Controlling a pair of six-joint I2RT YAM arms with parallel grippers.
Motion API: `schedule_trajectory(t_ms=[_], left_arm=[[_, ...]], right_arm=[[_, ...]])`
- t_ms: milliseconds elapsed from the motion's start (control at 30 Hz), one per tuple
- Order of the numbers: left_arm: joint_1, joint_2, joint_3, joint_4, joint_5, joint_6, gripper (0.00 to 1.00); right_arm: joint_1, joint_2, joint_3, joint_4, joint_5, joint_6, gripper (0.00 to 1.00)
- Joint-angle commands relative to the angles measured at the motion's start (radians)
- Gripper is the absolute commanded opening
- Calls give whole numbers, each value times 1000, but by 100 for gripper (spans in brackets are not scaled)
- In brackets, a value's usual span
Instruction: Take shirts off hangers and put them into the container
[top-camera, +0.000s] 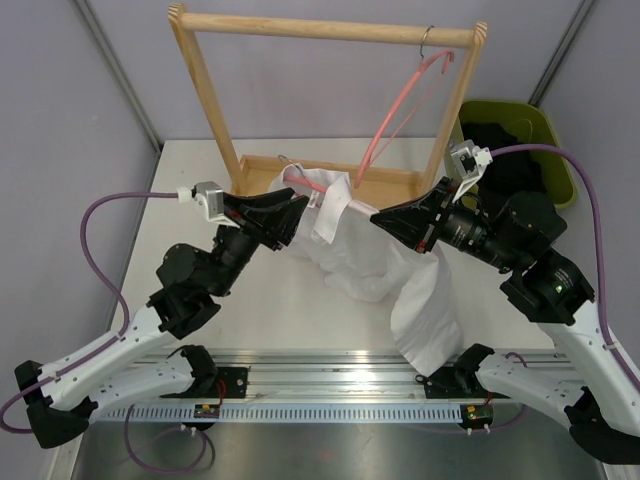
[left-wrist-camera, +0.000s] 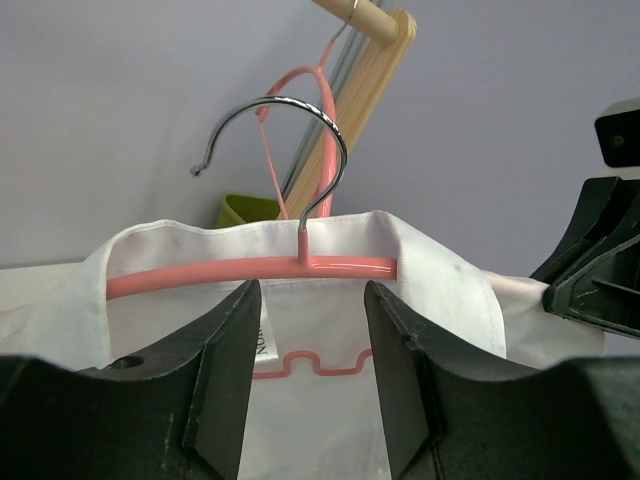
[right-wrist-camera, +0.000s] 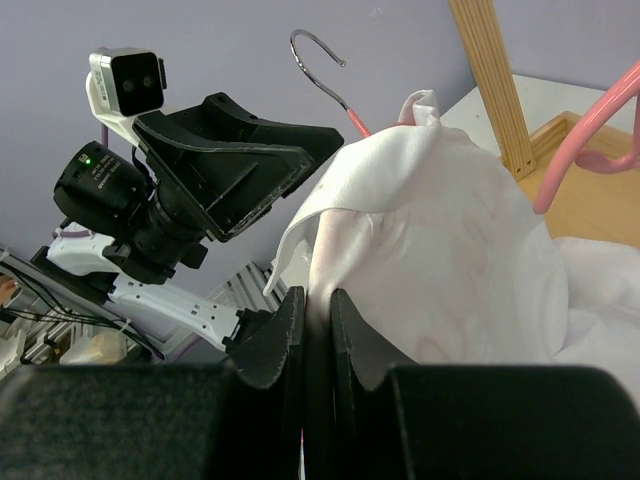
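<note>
The white shirt (top-camera: 370, 262) is held up above the table (top-camera: 270, 305), in front of the wooden rack (top-camera: 320, 28), and its lower part is draped down onto the table toward the near edge. A pink hanger (left-wrist-camera: 250, 272) is seen inside the collar in the left wrist view, with its silver hook standing upright and free of the rack's bar. The left gripper (top-camera: 296, 210) is placed at the collar from the left side; its jaws are set apart, about halfway open, one on each side of the neck opening just below the hanger's bar, and nothing is seen clamped between them. The right gripper (top-camera: 385, 218) is brought in from the right side, and a fold of the white shirt near the shoulder is pinched between its nearly closed fingers (right-wrist-camera: 285, 320), as shown in the right wrist view. The two grippers are held near each other with the bunched cloth between them. A second hanger (top-camera: 400, 110), also pink, is hung empty and tilted from the right end of the rack's top bar. The container (top-camera: 560, 160) is set at the far right of the table, beside the rack's right post, and the black shirt (top-camera: 500, 135) is seen lying inside it.
</note>
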Motion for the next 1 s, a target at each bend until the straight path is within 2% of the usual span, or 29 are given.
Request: schedule_trajectory(t_ms=[0,500,733,967], left_arm=[[-10,-5,33,47,-62,41,49],[-10,156,132,145,-23,103,44],[-11,161,145,174,-33,118,40],[-11,121,128,199,-66,69,38]], right_arm=[[5,-18,42,91,6,-10,0],[7,-10,51,89,-28,-10,0],[7,-22,47,75,-22,-20,0],[7,-30,39,69,-15,-24,0]])
